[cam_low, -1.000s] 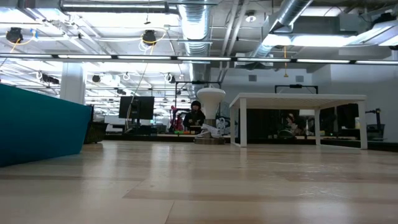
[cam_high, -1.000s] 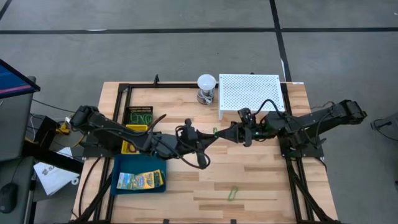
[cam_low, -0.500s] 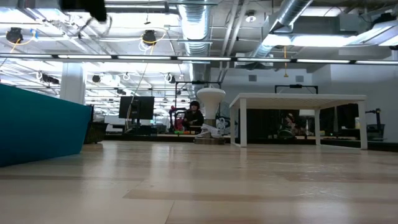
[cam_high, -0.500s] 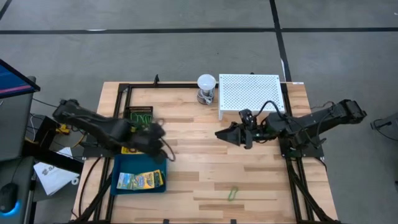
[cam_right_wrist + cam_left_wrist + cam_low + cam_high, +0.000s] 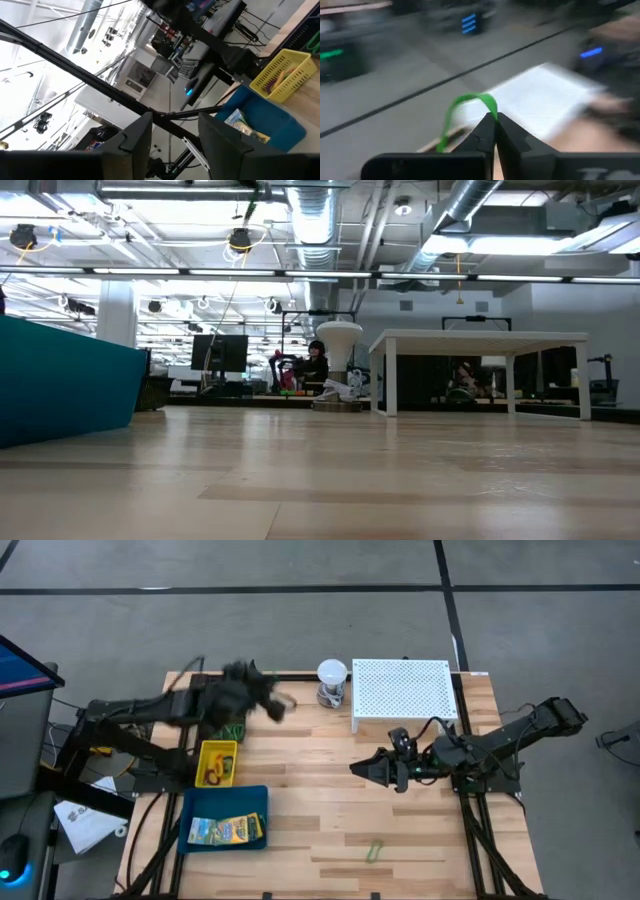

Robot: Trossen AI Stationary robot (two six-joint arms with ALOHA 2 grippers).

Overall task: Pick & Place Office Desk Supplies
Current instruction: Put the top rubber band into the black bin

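A green loop is pinched between the pressed-together fingers of the left gripper, arching up and to one side of the fingertips in the left wrist view. In the high view that left gripper is blurred above the table's far left part, just beyond the black mesh basket, which lies partly under the arm and shows thin green loops inside.

Nearer than the basket, on the side away from the claw's tip, sits the yellow bin with a few small loops in it, orange among them. Nearer still lies the blue tray, holding flat green-yellow printed packets side by side. The right wrist view shows the same yellow bin and blue tray with a packet in it.

The right gripper hovers near the table's middle, its fingers spread apart with nothing between them. Another green loop lies alone on the wood toward the near edge, well apart from both claws.

Just beside the left gripper's tip stands the white ball-topped object, with the white perforated stand right next to it.
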